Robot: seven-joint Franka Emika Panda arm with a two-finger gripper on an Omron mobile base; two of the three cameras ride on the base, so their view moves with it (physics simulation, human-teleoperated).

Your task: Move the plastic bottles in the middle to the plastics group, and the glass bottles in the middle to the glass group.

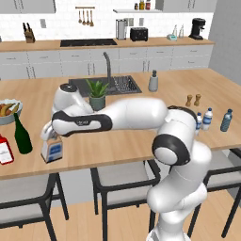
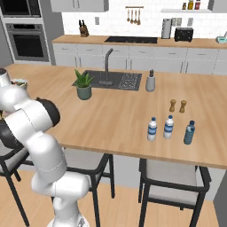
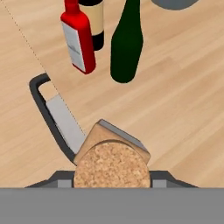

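The tool sits low at the left of the left base view, right over the squat square clear bottle with the blue label and tan cork stopper. In the hand view that cork fills the bottom centre, with the jaws standing on either side of it, partly closed around the bottle top, so it reads as a grip on the bottle. The bottle's base looks to be down on the wooden table, or very near it; I can't tell which.

Just to its left in that left base view stands the tall dark green wine bottle, and at the frame's left edge the short red bottle with the white label. So the green one looks already delivered to the glass group, and the squat one is arriving beside it.

Over at the right of the right base view, three small clear plastic water bottles with blue labels stand together near the table's front edge. By my judgement only the release is left.
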